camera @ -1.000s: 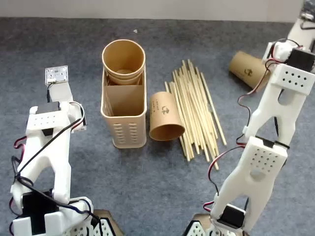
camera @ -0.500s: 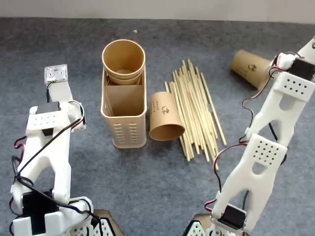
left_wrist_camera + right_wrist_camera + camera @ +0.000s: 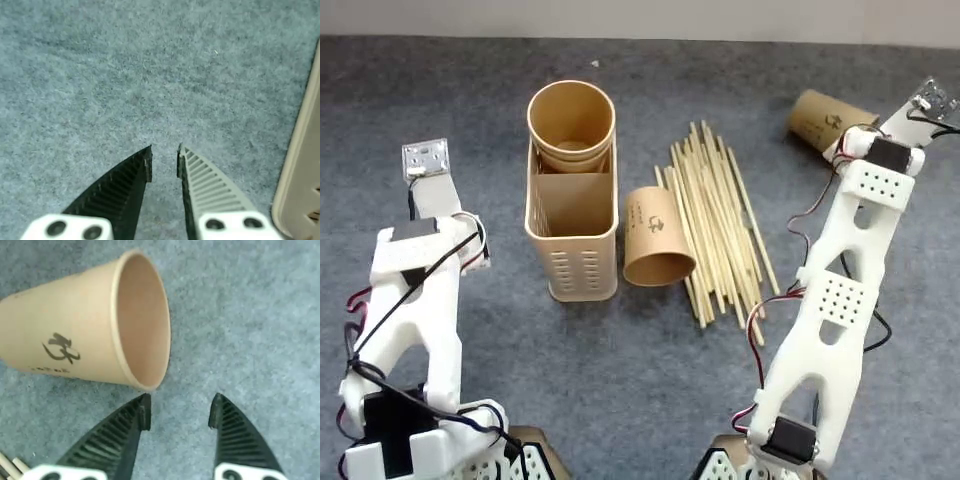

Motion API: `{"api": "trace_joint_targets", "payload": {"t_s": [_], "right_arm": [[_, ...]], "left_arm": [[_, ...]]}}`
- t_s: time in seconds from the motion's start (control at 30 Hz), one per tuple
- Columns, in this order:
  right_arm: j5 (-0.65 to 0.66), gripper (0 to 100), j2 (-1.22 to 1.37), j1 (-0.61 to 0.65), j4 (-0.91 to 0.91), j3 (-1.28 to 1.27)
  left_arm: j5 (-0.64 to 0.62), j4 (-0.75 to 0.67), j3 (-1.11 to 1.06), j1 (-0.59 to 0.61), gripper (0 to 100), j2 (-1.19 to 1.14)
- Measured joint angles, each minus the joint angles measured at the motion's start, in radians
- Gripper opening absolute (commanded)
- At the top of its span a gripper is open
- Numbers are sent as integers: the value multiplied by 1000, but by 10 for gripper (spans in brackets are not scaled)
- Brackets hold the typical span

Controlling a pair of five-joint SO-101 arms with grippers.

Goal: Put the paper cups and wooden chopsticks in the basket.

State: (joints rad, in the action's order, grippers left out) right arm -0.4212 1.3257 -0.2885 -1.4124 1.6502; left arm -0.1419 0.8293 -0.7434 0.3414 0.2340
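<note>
Grey carpet (image 3: 620,400) holds the basket (image 3: 582,265), chopsticks (image 3: 720,230), and two toppled paper cups (image 3: 658,240).

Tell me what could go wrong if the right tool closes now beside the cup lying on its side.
The right tool is open just short of the cup, not around its rim. Closing now may grip nothing. The tool may also nudge the cup, which lies on its side and could roll away.

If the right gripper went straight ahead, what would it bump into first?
Probably the grey carpet, right beside the open mouth of the tipped paper cup. The right gripper is open, and one of its fingers is near the cup's rim, so it might brush that first; depth is unclear.
</note>
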Motion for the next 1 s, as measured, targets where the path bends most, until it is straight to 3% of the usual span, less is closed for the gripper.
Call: {"api": "trace_joint_targets", "payload": {"t_s": [0.27,0.53,0.7,1.0], "right_arm": [[-97,199,-37,21,2,0],[-5,199,-173,91,17,0],[32,199,-207,87,163,2],[32,199,-164,48,269,2]], "left_arm": [[0,-48,-25,-2,105,0],[0,-48,-25,-2,105,0],[0,-48,-25,5,105,0],[0,-48,-26,6,105,0]]}}
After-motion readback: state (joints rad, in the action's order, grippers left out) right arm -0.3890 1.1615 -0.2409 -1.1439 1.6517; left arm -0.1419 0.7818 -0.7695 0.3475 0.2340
